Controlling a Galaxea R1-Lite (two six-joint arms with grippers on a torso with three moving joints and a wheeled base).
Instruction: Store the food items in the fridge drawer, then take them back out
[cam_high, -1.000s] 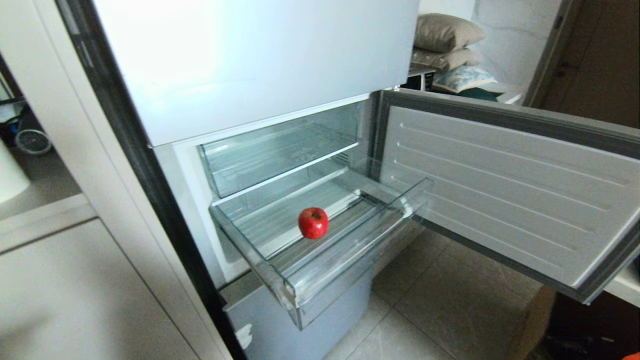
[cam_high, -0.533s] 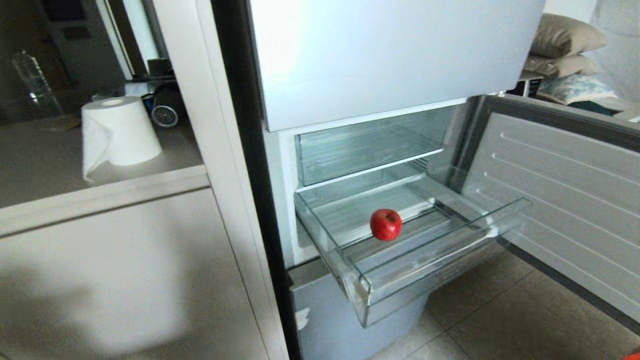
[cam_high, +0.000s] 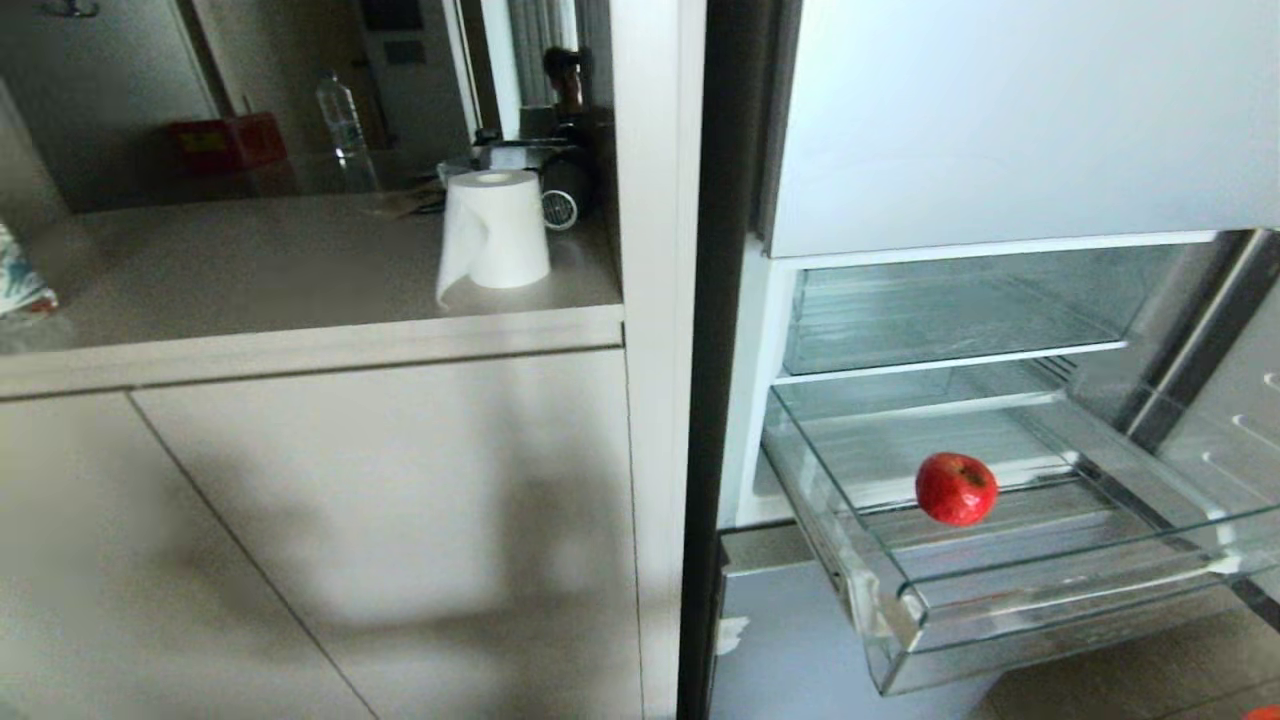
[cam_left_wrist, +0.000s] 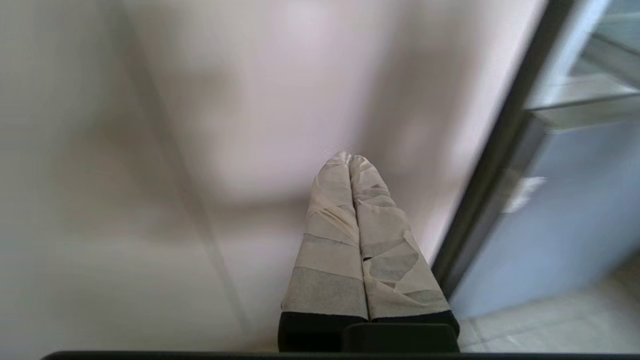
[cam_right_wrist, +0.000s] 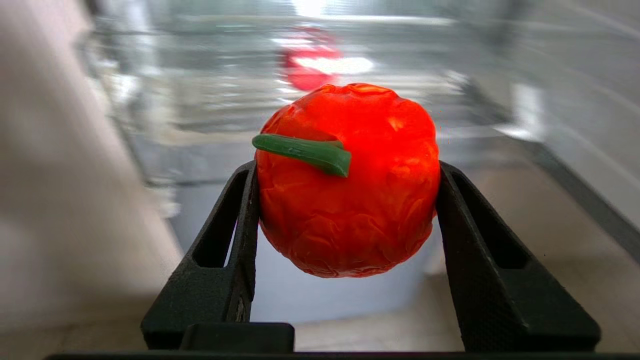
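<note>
Pumpkin: clamped between the black fingers of my right tool, green stem turned sideways, low and short of the fridge.
Apple: on the ribbed floor of the pulled-out fridge drawer.
Left tool: clenched on nothing, parked facing the cabinet below the counter.
Doing it well: I judge I should clear the drawer's front lip, lower beside the apple, not onto it, and let go only near the floor.

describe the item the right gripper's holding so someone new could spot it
Start at the open fridge, then its pulled-out clear drawer holding a smooth red apple. The other item is outside it, clamped in the right gripper: an orange-red toy pumpkin. Its wrinkled skin and green stem set it apart.
</note>
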